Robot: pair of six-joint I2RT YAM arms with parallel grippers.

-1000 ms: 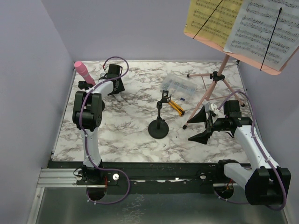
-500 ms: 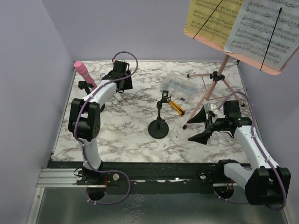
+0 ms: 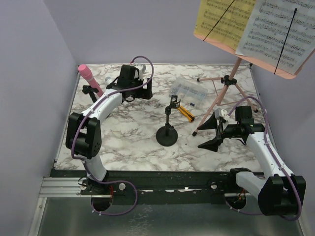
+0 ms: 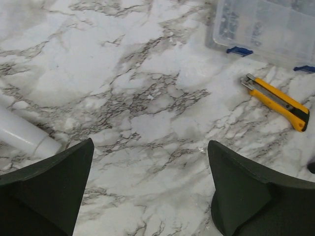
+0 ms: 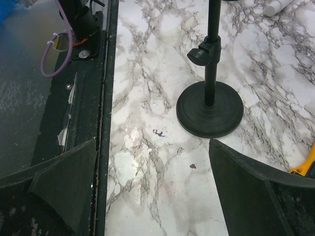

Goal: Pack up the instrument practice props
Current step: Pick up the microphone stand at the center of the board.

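swung right along the back of the table over the last second and spread wider: left gripper [image 3: 141, 91], now at about 11 o'clock, jaws well apart with nothing between them. at 10 o'clock, far left: pink microphone [image 3: 87, 78] leaning in a black mic holder [image 3: 90, 90]. in the left wrist view, at 9 o'clock beside the left finger: end of the white microphone [image 4: 22, 135], lying on the marble table [image 4: 147, 98]. near the middle: second mic holder [image 3: 167, 133], upright and bare. at 1 o'clock: clear compartment box [image 3: 187, 91], with a yellow-and-black utility knife [image 3: 186, 113] just beside its near edge. at 2 o'clock: pink tripod music rack [image 3: 224, 91], carrying a yellow page [image 3: 221, 19] and a white page [image 3: 280, 34] side by side. at 4 o'clock: right gripper [image 3: 210, 132], unmoved, jaws wide apart, gripping nothing, pointed toward the second mic holder's round base.
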